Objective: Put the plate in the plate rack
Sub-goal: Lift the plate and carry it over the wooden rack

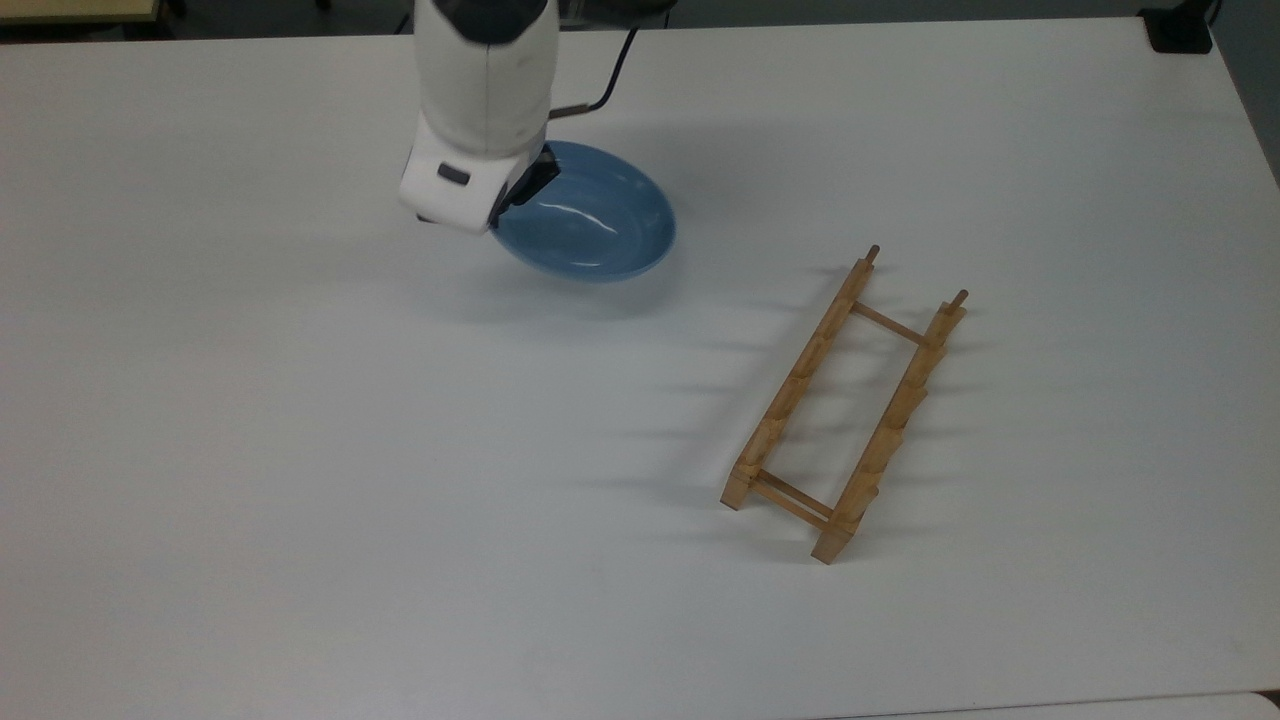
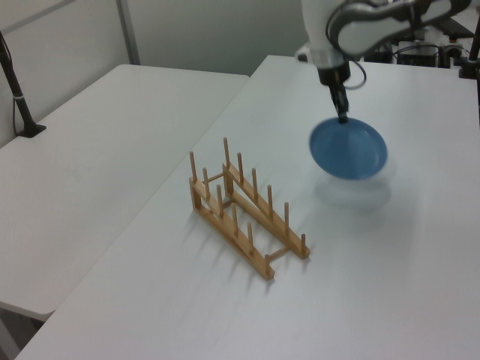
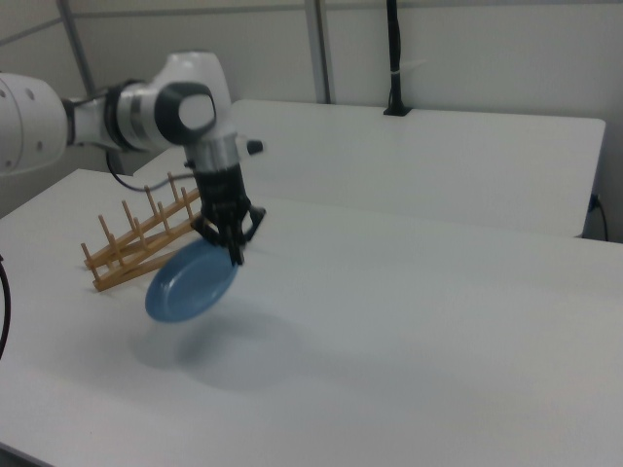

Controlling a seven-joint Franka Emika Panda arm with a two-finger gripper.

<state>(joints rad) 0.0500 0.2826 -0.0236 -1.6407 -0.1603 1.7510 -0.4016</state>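
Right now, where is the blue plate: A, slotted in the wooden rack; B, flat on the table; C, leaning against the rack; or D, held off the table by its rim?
D: the gripper pinches the rim of the plate, which hangs tilted above its shadow on the table, apart from the plate rack.

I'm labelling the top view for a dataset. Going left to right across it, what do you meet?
Gripper, shut on the plate's rim → plate → rack.
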